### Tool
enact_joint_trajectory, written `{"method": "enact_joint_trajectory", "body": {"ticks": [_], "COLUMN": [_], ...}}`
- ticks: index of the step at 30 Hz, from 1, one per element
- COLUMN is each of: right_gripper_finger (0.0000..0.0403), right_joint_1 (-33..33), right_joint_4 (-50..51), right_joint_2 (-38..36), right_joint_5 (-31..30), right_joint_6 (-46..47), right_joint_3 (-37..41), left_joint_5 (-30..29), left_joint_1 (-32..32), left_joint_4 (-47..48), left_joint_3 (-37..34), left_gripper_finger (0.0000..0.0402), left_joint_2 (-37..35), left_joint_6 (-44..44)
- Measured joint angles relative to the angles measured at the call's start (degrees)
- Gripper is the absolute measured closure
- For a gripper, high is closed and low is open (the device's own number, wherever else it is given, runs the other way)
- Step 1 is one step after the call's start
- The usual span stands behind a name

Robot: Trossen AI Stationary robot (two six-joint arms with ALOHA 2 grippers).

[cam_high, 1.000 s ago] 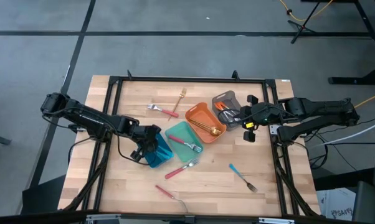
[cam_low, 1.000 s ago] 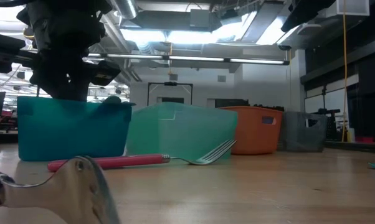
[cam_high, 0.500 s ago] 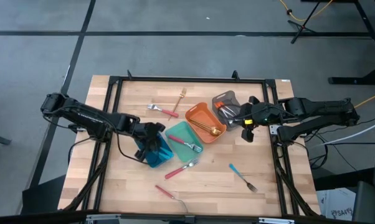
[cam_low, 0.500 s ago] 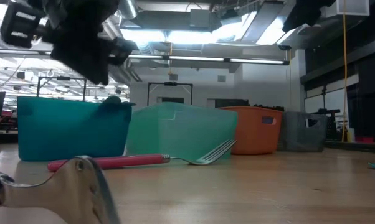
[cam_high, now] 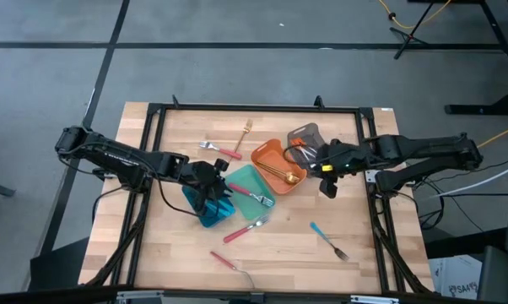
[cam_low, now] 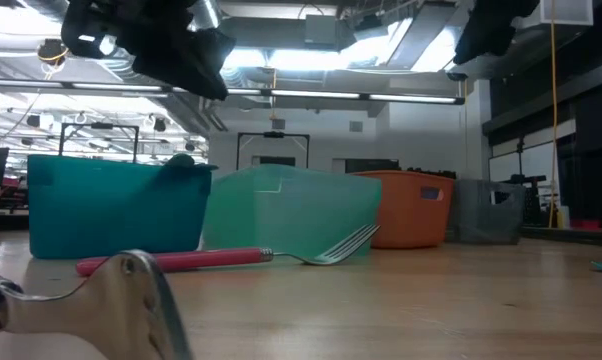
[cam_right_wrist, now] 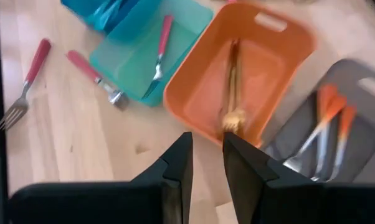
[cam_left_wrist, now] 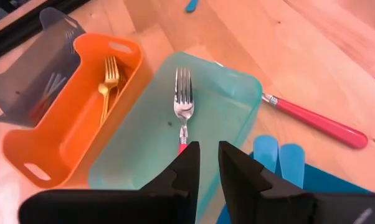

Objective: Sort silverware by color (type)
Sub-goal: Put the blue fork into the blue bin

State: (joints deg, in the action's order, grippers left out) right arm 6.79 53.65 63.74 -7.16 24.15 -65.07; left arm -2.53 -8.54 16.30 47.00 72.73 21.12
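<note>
Gold forks lie in the orange plastic tray [cam_high: 277,165], one red-handled fork [cam_high: 252,197] in the teal tray [cam_high: 240,181]. I count five pieces loose on the wooden tabletop [cam_high: 279,236]. Left claw [cam_high: 213,187] and right claw [cam_high: 325,166] hover narrow, empty.

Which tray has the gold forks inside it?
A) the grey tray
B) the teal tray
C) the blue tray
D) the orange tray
D: the gold forks lie in the orange tray, as the left wrist view shows, while the teal tray beside it holds one red-handled fork.
</note>
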Motion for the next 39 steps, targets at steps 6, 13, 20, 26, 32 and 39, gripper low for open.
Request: {"method": "enact_joint_trajectory", "body": {"ticks": [6, 13, 20, 26, 32, 39], "right_gripper_finger": [0.0322, 0.0322, 0.0322, 0.0322, 0.0322, 0.0322], "right_joint_1": [1.56, 11.15, 21.58, 29.34, 35.11, 39.16], "right_joint_4": [0.09, 0.2, 0.2, 0.19, 0.04, -0.2], "right_joint_2": [4.52, 9.38, 13.12, 16.58, 20.55, 25.43], "right_joint_5": [6.23, 4.54, 1.11, -1.42, -2.33, -2.28], "right_joint_6": [2.15, 8.4, 22.21, 31.82, 38.09, 40.48], "right_joint_3": [0.02, 0.0, -0.01, 0.02, 0.02, 0.01], "left_joint_5": [0.0, 0.02, 0.46, 0.49, 0.49, 0.49], "left_joint_1": [0.0, 0.0, 0.0, 0.0, 0.0, 0.0], "left_joint_4": [-0.64, -0.62, -0.55, -0.53, -0.51, -0.51], "left_joint_3": [0.0, 0.0, 0.0, 0.0, 0.0, 0.0], "left_gripper_finger": [0.0348, 0.0348, 0.0348, 0.0348, 0.0348, 0.0348], "left_joint_2": [0.0, 0.0, 0.0, 0.0, 0.0, 0.0], "left_joint_6": [0.0, 0.0, 0.0, 0.0, 0.0, 0.0]}}
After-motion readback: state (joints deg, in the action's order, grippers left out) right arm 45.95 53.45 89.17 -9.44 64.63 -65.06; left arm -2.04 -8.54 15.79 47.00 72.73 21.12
